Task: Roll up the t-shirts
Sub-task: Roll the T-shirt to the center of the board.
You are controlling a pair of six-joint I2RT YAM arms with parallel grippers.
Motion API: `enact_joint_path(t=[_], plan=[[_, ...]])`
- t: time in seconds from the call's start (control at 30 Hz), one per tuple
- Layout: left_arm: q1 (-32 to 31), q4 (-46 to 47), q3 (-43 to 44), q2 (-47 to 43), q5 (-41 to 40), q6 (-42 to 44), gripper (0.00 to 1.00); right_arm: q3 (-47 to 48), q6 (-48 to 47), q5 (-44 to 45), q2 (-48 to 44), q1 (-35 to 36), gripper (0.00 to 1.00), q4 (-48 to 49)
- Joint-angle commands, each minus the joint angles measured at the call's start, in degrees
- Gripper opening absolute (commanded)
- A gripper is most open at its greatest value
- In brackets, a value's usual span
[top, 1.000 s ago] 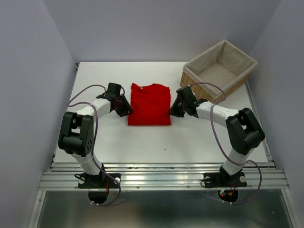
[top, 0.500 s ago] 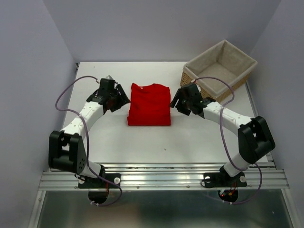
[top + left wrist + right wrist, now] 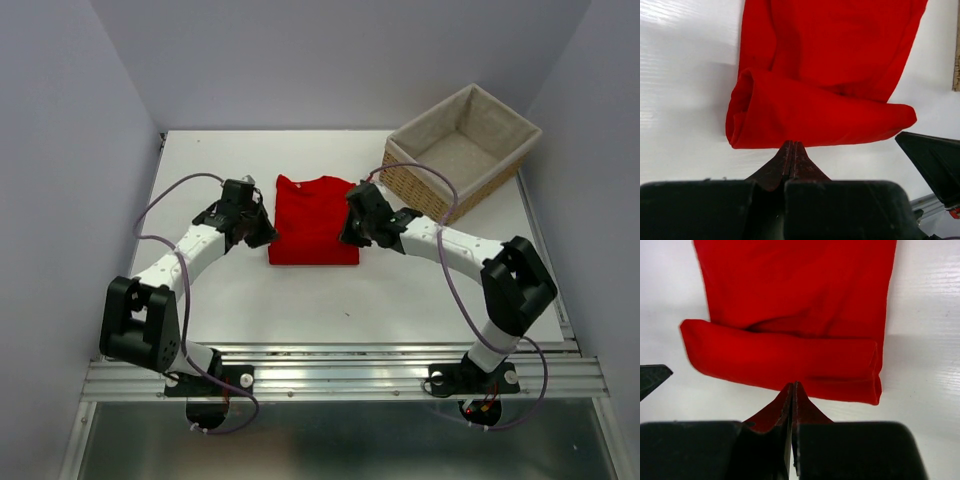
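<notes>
At the table's (image 3: 420,300) middle lies the red t-shirt (image 3: 315,215), its near edge loosely rolled. Our left gripper (image 3: 268,232) and right gripper (image 3: 350,232) each have their fingers pressed together, tips at that roll, with no cloth visibly between them. If we push unevenly, the thin cloth may slip and the roll may skew or unroll.

White arm links (image 3: 195,245), black joints (image 3: 140,320), purple cables (image 3: 175,184), dark fingers (image 3: 775,172).

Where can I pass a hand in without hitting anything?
Free: the table strip between the t-shirt and the near edge, and the far-left corner. Crowded: both shirt sides, at the left gripper and right gripper, and the far-right basket.
</notes>
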Motion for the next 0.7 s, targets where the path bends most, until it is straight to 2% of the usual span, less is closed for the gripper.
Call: enact_joint_path(t=[0.0, 0.4, 0.53, 0.67], plan=[[-0.04, 3.64, 0.12, 2.6, 3.45, -0.4, 0.0, 3.53, -2.65, -1.64, 3.63, -0.32, 0.04, 0.16], [0.05, 5.31, 5.75, 15.88, -2.79, 3.38, 0.0, 9.77, -6.44, 1.0, 16.28, -4.37, 0.04, -0.28], [-0.12, 5.31, 5.31, 13.87, -2.53, 3.47, 0.0, 9.69, -6.35, 0.47, 17.35, -4.89, 0.04, -0.63], [-1.53, 3.74, 5.4, 7.99, -3.75, 4.08, 0.0, 9.43, -6.61, 0.47, 17.26, -4.89, 0.05, -0.63]])
